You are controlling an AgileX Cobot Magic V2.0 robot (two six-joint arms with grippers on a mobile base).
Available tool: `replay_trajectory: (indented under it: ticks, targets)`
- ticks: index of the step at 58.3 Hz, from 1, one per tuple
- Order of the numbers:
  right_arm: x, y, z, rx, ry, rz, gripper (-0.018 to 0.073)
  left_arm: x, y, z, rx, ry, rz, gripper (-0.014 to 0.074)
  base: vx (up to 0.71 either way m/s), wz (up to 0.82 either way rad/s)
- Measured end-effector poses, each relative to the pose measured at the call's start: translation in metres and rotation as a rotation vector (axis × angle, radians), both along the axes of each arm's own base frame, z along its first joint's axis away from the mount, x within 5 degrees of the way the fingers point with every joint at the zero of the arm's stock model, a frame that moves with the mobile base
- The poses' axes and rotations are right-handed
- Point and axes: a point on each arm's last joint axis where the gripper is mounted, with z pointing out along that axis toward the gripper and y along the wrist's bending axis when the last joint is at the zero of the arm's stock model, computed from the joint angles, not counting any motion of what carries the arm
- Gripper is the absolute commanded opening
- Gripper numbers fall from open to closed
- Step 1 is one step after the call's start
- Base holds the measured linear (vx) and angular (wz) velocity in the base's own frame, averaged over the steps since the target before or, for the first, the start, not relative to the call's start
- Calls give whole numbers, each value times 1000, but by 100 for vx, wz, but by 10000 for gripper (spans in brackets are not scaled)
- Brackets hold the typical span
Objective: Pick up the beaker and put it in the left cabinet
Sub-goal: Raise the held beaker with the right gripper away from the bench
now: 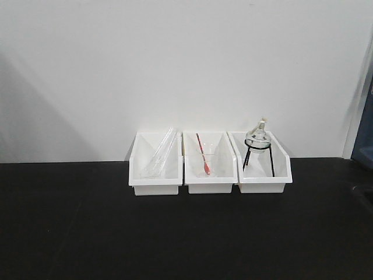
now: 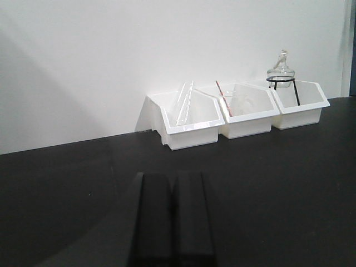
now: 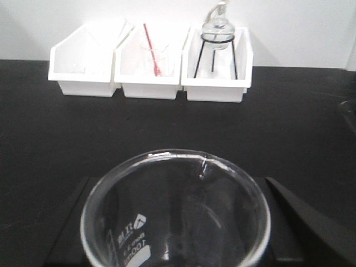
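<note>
**Beaker (image 3: 175,214) held by right gripper (image 3: 178,183)**

A white wall (image 1: 186,58) rises behind a black table (image 1: 186,233). Three white bins (image 1: 211,186) stand in a row against the wall. In the right wrist view the beaker is upright, its long axis vertical and its mouth toward the camera, with the bins at its 12 o'clock. The right gripper's fingers clamp its sides at 3 and 9 o'clock. The left gripper (image 2: 173,222) has its fingers pressed together and holds nothing.

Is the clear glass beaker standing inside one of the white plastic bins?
No, the clear glass beaker sits between the jaws of the right gripper, in front of the three white plastic bins.
</note>
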Motion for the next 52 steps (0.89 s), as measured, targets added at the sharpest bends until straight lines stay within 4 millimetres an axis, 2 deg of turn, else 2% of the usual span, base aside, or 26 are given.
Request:
replay_trajectory:
  ticks: [14,52]
  targets:
    - [-18,-8,2,6,-7,-33,-6,0,0,0,0,0,0,1,0,0]
    - [-20,-10,-1,4,20,-44,-6,0,0,0,0,0,0,1,-1,3]
